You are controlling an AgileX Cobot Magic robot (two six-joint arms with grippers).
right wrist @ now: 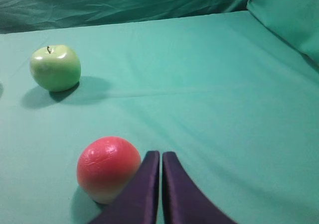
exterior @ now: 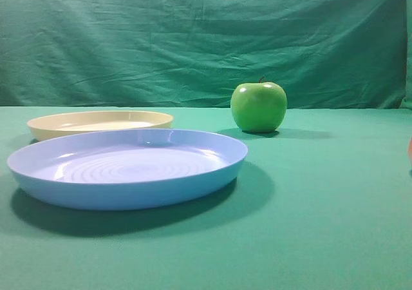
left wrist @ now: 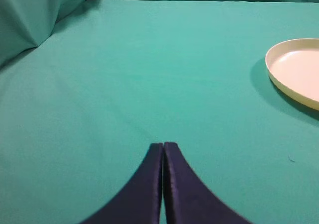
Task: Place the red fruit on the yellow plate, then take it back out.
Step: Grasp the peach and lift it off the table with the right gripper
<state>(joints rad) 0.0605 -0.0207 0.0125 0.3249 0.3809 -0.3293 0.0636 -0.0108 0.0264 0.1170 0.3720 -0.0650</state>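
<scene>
Green-cloth table (exterior: pixel 322 225) carries: yellow plate (exterior: pixel 100 123) rear left, blue plate (exterior: pixel 127 167) in front of it, possibly touching; green apple (exterior: pixel 259 106) behind centre, red fruit (right wrist: pixel 108 168) right, apart.

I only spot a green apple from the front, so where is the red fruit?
In the right wrist view the red fruit lies on the green cloth, just left of the shut right gripper, nearer the camera than the green apple.

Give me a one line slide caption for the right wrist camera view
Shut right pincer beside the red fruit on green cloth, green apple farther back.
</scene>
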